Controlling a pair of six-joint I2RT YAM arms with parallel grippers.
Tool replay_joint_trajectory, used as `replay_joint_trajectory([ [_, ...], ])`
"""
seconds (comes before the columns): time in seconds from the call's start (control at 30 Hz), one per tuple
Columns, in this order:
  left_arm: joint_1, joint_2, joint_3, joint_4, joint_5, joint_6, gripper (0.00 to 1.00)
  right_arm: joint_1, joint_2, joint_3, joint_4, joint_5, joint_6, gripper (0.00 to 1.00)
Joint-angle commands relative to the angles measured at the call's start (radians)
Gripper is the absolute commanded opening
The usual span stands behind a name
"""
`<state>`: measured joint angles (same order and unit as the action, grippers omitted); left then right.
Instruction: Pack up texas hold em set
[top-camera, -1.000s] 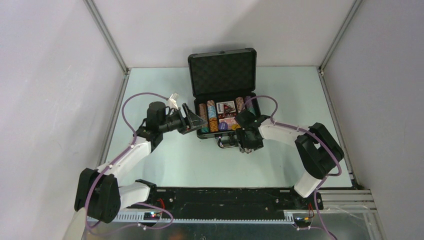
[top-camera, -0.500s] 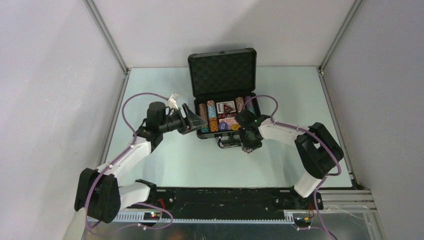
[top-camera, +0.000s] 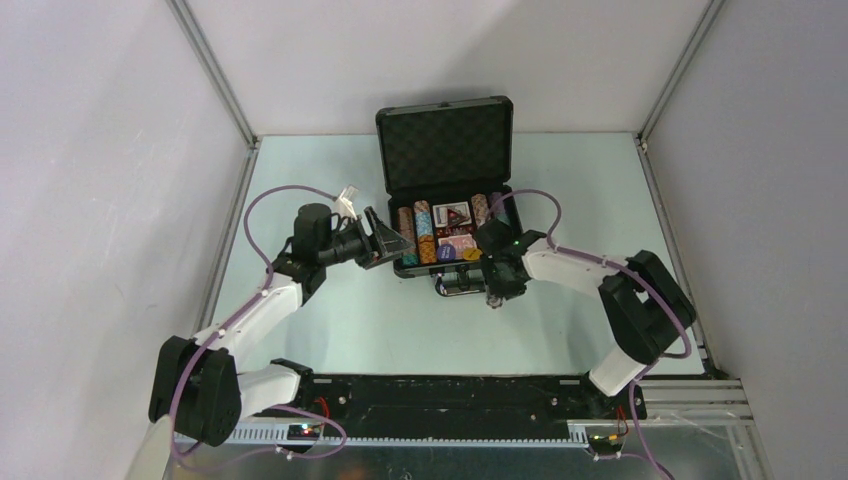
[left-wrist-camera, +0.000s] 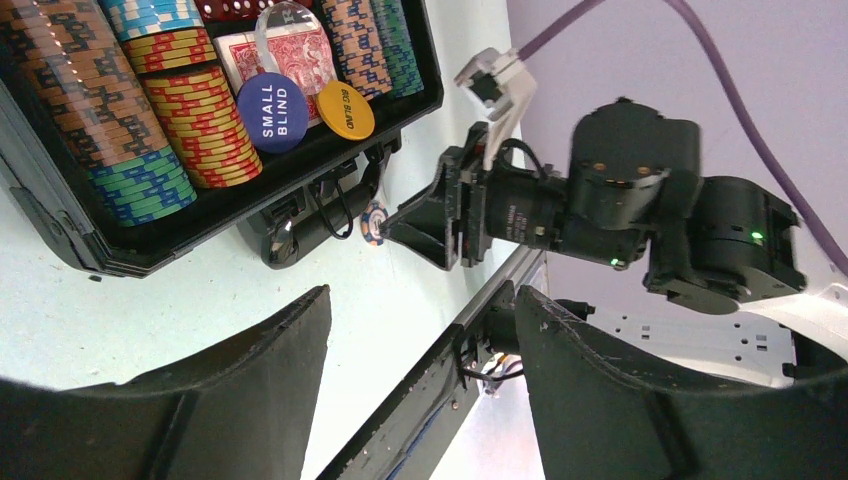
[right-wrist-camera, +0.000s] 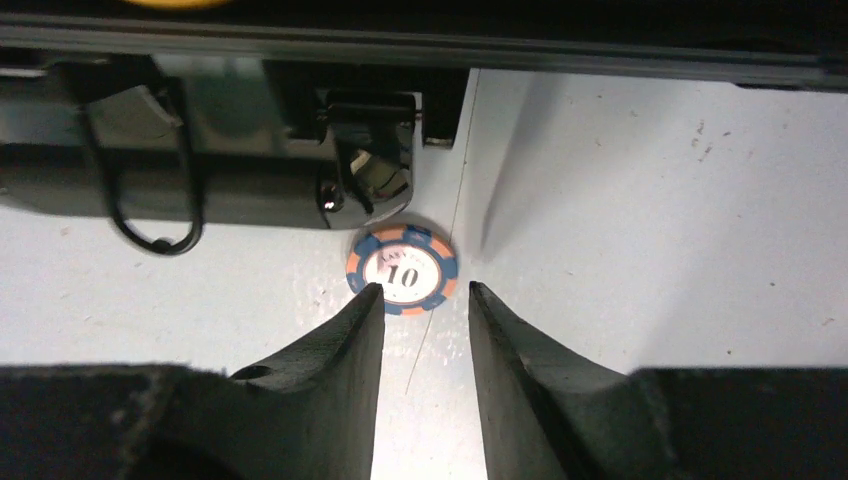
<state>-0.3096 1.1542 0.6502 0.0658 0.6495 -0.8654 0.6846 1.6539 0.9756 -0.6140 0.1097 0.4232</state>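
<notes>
The black briefcase (top-camera: 445, 150) stands open at the back centre, its foam lid upright. Its base holds rows of striped chips (left-wrist-camera: 195, 120), a red card deck (left-wrist-camera: 280, 55), a blue "small blind" disc (left-wrist-camera: 275, 112) and a yellow "big blind" disc (left-wrist-camera: 345, 110). One blue-and-orange "10" chip (right-wrist-camera: 402, 270) lies on the table beside the case's handle (right-wrist-camera: 150, 190). My right gripper (right-wrist-camera: 422, 290) is open, pointing down, with its fingertips just at the chip's near edge. My left gripper (left-wrist-camera: 422, 300) is open and empty beside the case's left side.
The case's front latch (right-wrist-camera: 372, 165) is right behind the loose chip. The table's metal frame rails (top-camera: 215, 240) run along both sides. The black base rail (top-camera: 440, 395) lies at the near edge.
My right arm has shifted slightly, its elbow moving right, while its gripper stays over the chip in front of the case. The left arm has not moved.
</notes>
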Motion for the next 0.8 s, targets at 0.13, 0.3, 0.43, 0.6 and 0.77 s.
replay_joint_trajectory([
  [0.13, -0.005, -0.002, -0.004, 0.029, -0.003, -0.006, 0.72, -0.026, -0.149, 0.053, -0.044, -0.003, -0.024, 0.43],
  [0.3, -0.005, -0.001, -0.004, 0.029, -0.004, -0.006, 0.72, -0.043, -0.145, 0.081, -0.061, -0.027, -0.03, 0.53],
  [0.43, -0.005, -0.002, -0.006, 0.029, -0.005, -0.006, 0.72, -0.022, -0.089, 0.073, -0.055, -0.019, -0.022, 0.64],
  [0.6, -0.005, -0.007, -0.01, 0.029, -0.006, -0.006, 0.72, -0.009, -0.038, 0.048, 0.004, -0.029, -0.001, 0.72],
  [0.77, -0.005, -0.007, -0.009, 0.029, -0.005, -0.005, 0.72, -0.005, 0.008, 0.036, 0.042, -0.022, 0.011, 0.73],
])
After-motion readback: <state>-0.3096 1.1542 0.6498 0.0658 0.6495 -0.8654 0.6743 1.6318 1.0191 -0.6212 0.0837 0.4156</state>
